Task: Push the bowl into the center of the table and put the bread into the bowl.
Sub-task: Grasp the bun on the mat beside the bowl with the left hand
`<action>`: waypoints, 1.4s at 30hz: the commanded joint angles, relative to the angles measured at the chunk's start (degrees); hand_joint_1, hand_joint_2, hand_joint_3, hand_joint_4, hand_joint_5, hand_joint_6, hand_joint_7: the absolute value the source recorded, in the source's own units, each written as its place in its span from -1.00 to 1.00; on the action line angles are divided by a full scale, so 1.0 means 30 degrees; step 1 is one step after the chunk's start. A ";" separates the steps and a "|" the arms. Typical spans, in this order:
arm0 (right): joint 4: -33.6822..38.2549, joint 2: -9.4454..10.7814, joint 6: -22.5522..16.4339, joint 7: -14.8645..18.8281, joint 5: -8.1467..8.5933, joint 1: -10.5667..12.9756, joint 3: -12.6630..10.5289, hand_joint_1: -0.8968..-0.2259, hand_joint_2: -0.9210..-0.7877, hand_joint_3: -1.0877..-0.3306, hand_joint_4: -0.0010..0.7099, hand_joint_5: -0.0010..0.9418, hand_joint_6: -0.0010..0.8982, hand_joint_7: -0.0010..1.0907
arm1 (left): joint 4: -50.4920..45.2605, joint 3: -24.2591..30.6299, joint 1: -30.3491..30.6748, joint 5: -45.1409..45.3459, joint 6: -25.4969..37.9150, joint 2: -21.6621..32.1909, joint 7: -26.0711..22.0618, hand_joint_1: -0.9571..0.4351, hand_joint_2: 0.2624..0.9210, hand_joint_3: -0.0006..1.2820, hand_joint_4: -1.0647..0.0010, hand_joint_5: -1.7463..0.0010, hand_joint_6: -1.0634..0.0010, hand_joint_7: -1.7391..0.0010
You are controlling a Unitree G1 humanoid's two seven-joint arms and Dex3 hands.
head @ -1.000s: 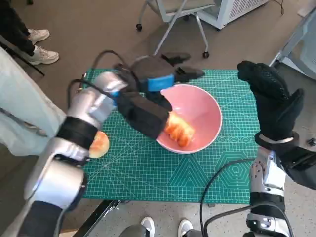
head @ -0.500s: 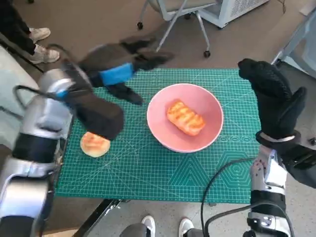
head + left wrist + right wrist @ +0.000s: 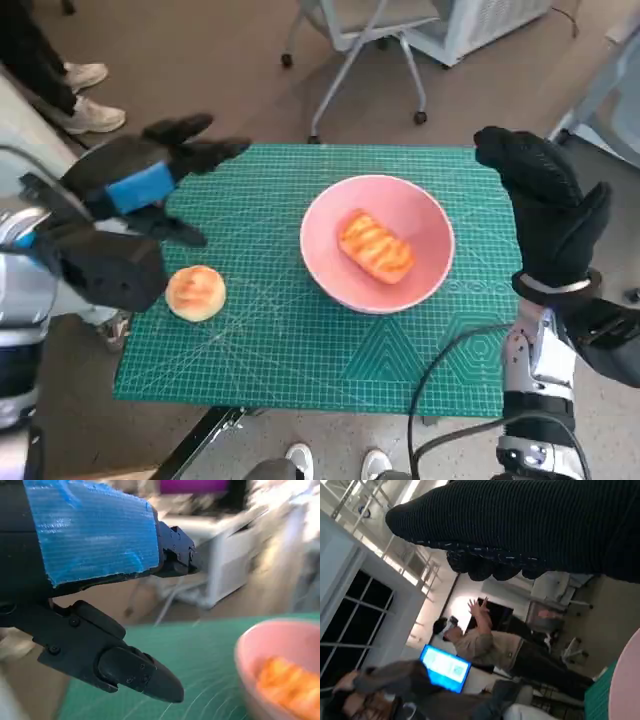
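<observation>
- The pink bowl (image 3: 377,242) sits near the middle of the bench (image 3: 300,340), a little toward its right side, on a green cutting mat (image 3: 330,360) with a printed grid.
- An orange-glazed piece of bread (image 3: 376,246) lies inside the bowl, slanted across its bottom.
- A round bun (image 3: 195,293) rests on the mat well to the left of the bowl, apart from it.
- The mat covers the benchtop; around it is brown floor, with a wheeled chair base (image 3: 350,60) beyond the far edge and a person's pale shoes (image 3: 85,95) at the upper left.
- The left hand (image 3: 140,185) hangs over the left edge of the mat above the bun, fingers spread and holding nothing.
- The right hand (image 3: 545,205) is raised at the right edge of the bench, glove upright, fingers loosely apart and empty.
- The left wrist view shows the bowl's rim and the bread from low and close, blurred.
- Only the right wrist view shows a person (image 3: 485,645) with one arm raised and a lit blue screen (image 3: 445,667).
</observation>
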 commanded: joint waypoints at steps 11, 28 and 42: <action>0.0376 0.0097 0.0419 0.0286 0.0233 -0.0045 0.0020 -0.35 -1.00 -0.23 -0.48 -0.99 -0.54 -0.62 | -0.0946 0.0318 0.1885 -0.0255 0.1469 0.0324 -0.0411 -0.47 0.44 -1.00 0.85 1.00 0.55 1.00; 0.0159 -0.0196 0.0653 0.0445 0.0173 -0.0022 -0.0044 -0.35 -1.00 -0.21 -0.48 -0.99 -0.54 -0.62 | 0.1045 -0.1184 0.2150 0.0635 0.2848 -0.0484 -0.0322 -0.50 0.48 -0.99 0.88 1.00 0.61 1.00; -0.0099 -0.0409 0.0824 0.0475 0.0098 0.0101 -0.0119 -0.35 -1.00 -0.22 -0.48 -0.99 -0.54 -0.61 | 0.2310 -0.2392 0.1976 0.1308 0.3725 -0.1037 -0.0541 -0.50 0.50 -0.99 0.91 1.00 0.63 1.00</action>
